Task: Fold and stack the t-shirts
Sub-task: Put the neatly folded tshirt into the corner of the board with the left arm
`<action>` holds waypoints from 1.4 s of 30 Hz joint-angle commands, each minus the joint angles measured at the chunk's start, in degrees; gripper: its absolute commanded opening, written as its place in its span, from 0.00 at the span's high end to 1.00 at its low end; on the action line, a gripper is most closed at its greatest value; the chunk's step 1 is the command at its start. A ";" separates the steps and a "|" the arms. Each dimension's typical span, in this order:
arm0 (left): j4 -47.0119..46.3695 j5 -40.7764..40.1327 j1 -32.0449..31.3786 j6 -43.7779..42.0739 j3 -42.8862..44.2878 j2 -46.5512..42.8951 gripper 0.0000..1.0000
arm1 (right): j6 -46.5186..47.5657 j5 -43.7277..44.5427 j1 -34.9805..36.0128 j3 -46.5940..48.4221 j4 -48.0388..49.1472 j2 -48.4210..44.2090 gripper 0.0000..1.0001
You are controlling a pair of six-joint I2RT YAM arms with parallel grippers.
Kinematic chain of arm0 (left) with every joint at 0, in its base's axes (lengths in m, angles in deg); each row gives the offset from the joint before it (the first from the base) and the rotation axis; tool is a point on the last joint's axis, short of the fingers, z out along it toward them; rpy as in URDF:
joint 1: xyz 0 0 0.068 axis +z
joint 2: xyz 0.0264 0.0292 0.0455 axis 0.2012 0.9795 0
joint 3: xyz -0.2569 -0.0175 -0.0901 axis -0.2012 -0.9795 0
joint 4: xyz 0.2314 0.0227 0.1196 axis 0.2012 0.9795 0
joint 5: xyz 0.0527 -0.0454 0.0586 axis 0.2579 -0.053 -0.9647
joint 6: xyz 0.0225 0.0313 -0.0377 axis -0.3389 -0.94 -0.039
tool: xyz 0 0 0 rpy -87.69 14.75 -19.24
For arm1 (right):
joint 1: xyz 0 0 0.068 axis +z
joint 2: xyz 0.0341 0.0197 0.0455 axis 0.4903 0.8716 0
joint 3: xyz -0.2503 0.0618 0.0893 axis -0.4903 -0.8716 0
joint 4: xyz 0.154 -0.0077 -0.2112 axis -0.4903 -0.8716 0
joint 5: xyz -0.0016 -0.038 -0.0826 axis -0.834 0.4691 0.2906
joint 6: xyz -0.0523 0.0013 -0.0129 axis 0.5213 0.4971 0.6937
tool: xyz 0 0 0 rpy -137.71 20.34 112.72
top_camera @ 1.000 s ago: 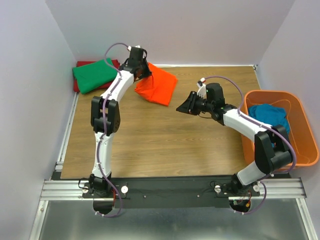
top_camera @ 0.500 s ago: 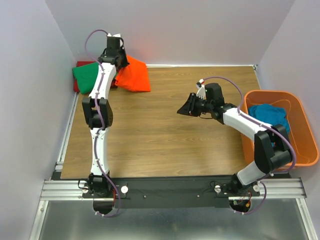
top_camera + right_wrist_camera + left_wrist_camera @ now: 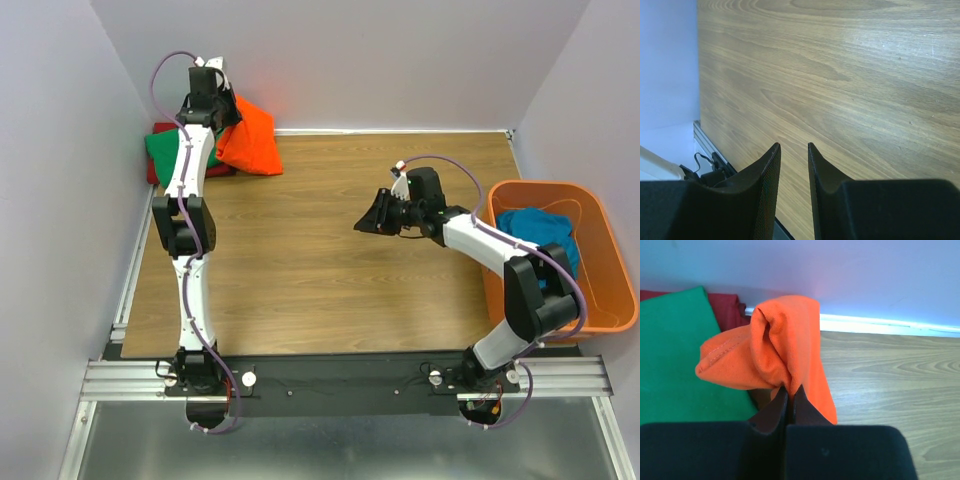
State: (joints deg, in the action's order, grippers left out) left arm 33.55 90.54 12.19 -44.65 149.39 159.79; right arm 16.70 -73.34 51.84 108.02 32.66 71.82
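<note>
My left gripper (image 3: 226, 118) is shut on the folded bright orange t-shirt (image 3: 250, 140) and holds it up at the table's far left corner; in the left wrist view the cloth (image 3: 775, 350) bunches above the closed jaws (image 3: 791, 390). A folded green t-shirt (image 3: 165, 155) lies on a dark red t-shirt (image 3: 153, 172) just left of it, both also in the left wrist view: green (image 3: 675, 355), dark red (image 3: 727, 310). A teal blue t-shirt (image 3: 540, 232) lies in the orange basket (image 3: 600, 260). My right gripper (image 3: 362, 222) hovers open and empty over mid-table (image 3: 794, 147).
The back wall (image 3: 350, 60) stands right behind the left gripper, the left wall beside the stack. A metal rail runs along the table's left edge (image 3: 130, 280).
My left gripper has carried the orange t-shirt leftwards and back, from mid-back of the table to beside the green and red stack. The right arm has barely moved.
</note>
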 commanded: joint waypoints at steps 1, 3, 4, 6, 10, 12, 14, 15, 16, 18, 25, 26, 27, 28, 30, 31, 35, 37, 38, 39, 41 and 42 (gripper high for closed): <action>-4.86 4.47 1.09 0.33 1.23 -4.39 1.00 | 0.44 1.24 -0.16 2.31 -1.72 1.22 0.65; -5.83 6.13 2.23 1.21 1.58 -4.83 1.00 | 0.26 1.15 -0.16 2.58 -1.72 1.22 0.65; -6.27 6.49 2.58 1.47 1.59 -5.18 1.00 | 0.35 1.24 -0.16 2.66 -1.81 1.22 0.65; -7.50 7.72 3.72 2.18 1.76 -5.79 1.00 | 0.26 1.50 -0.16 2.66 -1.90 1.13 0.65; -9.87 10.53 5.31 3.85 2.55 -6.41 1.00 | 0.17 1.85 -0.16 2.93 -2.16 0.87 0.65; -11.19 12.38 5.84 4.64 2.64 -6.85 1.00 | 0.17 2.12 -0.16 3.02 -2.25 0.78 0.65; -12.42 13.52 6.54 5.69 2.64 -7.20 1.00 | 0.17 2.38 -0.16 3.02 -2.34 0.69 0.65; -12.78 13.62 6.71 5.96 2.73 -7.38 1.00 | 0.09 2.47 -0.16 3.02 -2.34 0.61 0.65; -13.21 13.88 7.06 6.48 2.73 -7.55 1.00 | 0.00 2.55 -0.16 3.10 -2.42 0.61 0.65; -14.53 15.10 7.59 7.54 2.73 -7.73 1.00 | 0.08 2.56 -0.16 3.19 -2.34 0.61 0.65; -17.00 18.54 10.58 11.41 2.29 -7.82 1.00 | 0.26 3.17 -0.16 3.19 -2.69 0.60 0.65; -17.17 18.54 11.10 11.58 1.94 -8.08 1.00 | 0.26 3.17 -0.16 3.28 -2.60 0.52 0.65; -18.04 18.71 11.28 12.02 0.72 -8.26 1.00 | 0.35 3.17 -0.24 3.37 -2.69 0.69 0.65; -18.66 18.80 11.63 12.20 0.01 -8.61 1.00 | 0.35 3.08 -0.24 3.45 -2.69 0.69 0.65; -19.37 19.50 12.69 13.07 -0.87 -8.44 1.00 | 0.35 3.08 -0.16 3.46 -2.78 0.69 0.65; -19.54 19.94 13.21 13.43 -1.05 -8.26 1.00 | 0.44 3.08 -0.24 3.37 -2.78 0.69 0.65; -20.16 21.00 14.80 14.22 -2.18 -7.29 1.00 | 0.52 3.17 -0.24 3.28 -2.78 0.78 0.65; -20.69 21.09 15.67 14.48 -4.55 -7.55 1.00 | 0.52 3.08 -0.16 3.28 -2.78 0.96 0.65; -21.21 21.09 15.94 14.83 -6.05 -7.99 1.00 | 0.52 2.91 -0.16 3.37 -2.78 1.13 0.65; -21.48 20.83 16.29 15.01 -9.98 -8.34 1.00 | 0.52 2.91 -0.16 3.37 -2.78 1.13 0.65; -21.83 19.60 17.43 16.33 -14.30 -9.13 1.00 | 0.52 2.73 -0.24 3.19 -2.78 1.22 0.65; -21.74 17.68 17.96 16.77 -18.32 -10.27 0.98 | 0.52 2.64 -0.16 3.19 -2.69 1.22 0.65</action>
State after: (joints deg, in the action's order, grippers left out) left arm 13.55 109.32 28.38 -30.33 138.48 153.24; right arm 16.70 -71.41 51.84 109.81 30.58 72.48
